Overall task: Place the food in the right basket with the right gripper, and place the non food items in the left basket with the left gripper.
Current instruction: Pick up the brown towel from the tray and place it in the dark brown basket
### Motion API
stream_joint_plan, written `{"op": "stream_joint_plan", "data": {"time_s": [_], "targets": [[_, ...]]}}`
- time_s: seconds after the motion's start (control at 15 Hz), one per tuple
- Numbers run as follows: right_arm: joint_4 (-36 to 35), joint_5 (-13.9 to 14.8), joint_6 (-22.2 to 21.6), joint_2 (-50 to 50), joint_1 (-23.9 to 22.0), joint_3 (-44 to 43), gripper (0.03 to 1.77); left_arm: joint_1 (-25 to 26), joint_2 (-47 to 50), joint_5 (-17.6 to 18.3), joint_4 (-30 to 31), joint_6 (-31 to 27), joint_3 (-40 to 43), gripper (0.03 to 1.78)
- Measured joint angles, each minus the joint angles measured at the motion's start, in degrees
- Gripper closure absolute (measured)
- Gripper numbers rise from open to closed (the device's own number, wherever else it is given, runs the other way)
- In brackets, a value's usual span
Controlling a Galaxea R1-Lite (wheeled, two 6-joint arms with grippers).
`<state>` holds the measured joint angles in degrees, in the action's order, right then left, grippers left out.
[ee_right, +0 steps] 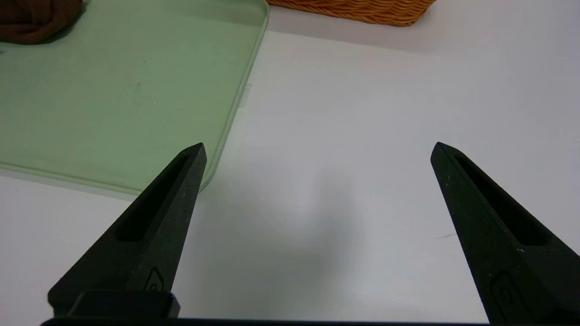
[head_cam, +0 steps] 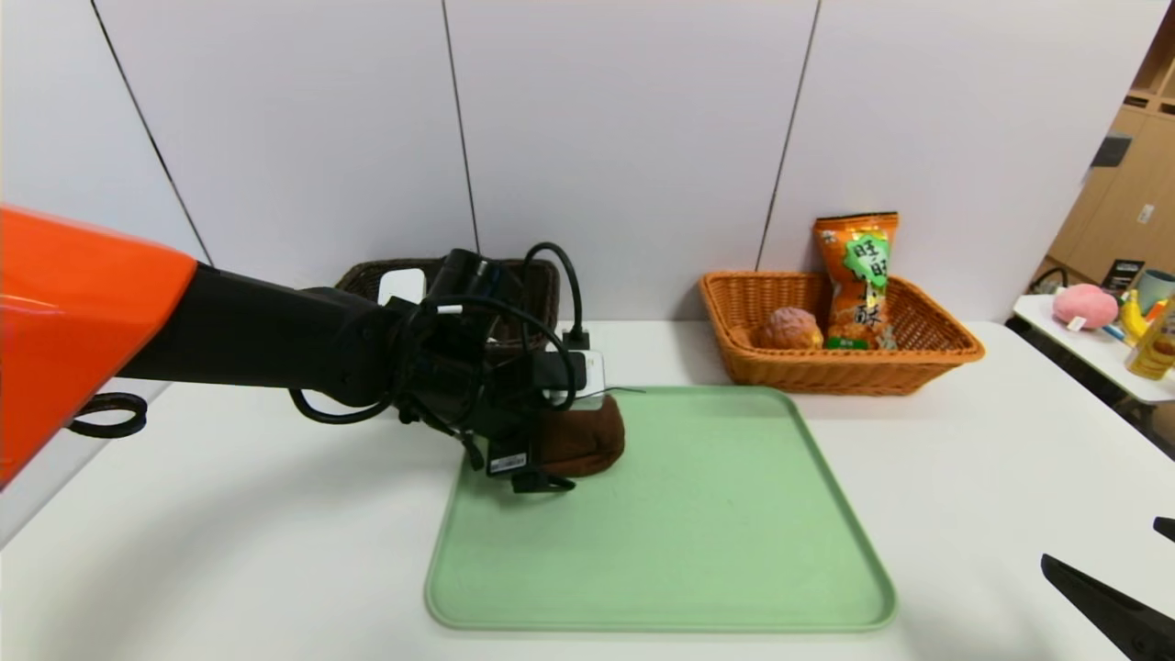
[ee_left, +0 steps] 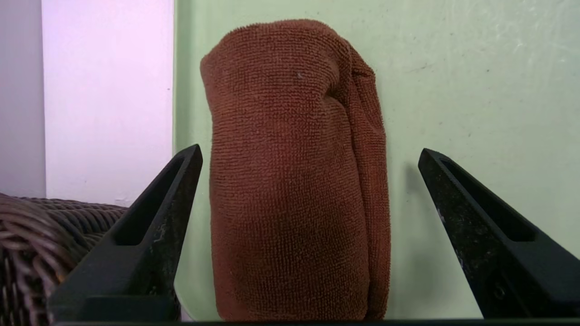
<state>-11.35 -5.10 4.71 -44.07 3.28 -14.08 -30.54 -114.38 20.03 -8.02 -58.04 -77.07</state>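
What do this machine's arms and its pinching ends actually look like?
The left arm has a glossy orange shell near the body, then a matte black tube wrapped in looping black cables, with a small white label near the tip. Both the left gripper and the right gripper end in two pointed black wedge-shaped fingers with long recessed slots.
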Motion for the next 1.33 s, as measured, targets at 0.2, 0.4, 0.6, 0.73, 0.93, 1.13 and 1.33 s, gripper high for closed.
{"op": "stream_joint_plan", "data": {"time_s": [0.2, 0.4, 0.6, 0.73, 0.93, 1.13, 1.33], "targets": [[-0.09, -0.05, -0.28, 0.17, 0.0, 0.28, 0.09, 0.2, -1.3, -0.02, 1.02, 0.2, -0.13, 0.12], [-0.15, -0.02, -0.44, 0.27, 0.0, 0.37, 0.09, 0.72, -2.38, 0.0, 1.74, 0.29, -0.46, 0.12], [-0.17, -0.05, -0.46, 0.3, 0.0, 0.37, 0.09, 1.16, -2.86, 0.09, 1.8, 0.33, -0.55, 0.12], [-0.13, -0.05, -0.39, 0.3, 0.0, 0.37, 0.09, 1.46, -2.97, 0.09, 1.9, 0.3, -0.61, 0.12], [-0.15, -0.3, -0.38, 0.27, 0.0, 0.37, 0.09, 1.68, -2.97, 0.04, 1.9, 0.27, -0.63, 0.12], [-0.15, -0.39, -0.41, 0.22, 0.0, 0.37, 0.09, 1.73, -2.97, 0.09, 1.83, 0.3, -0.6, 0.12], [-0.13, -0.39, -0.38, 0.22, 0.02, 0.37, 0.09, 1.73, -3.01, 0.09, 1.8, 0.85, -0.6, 0.12]]}}
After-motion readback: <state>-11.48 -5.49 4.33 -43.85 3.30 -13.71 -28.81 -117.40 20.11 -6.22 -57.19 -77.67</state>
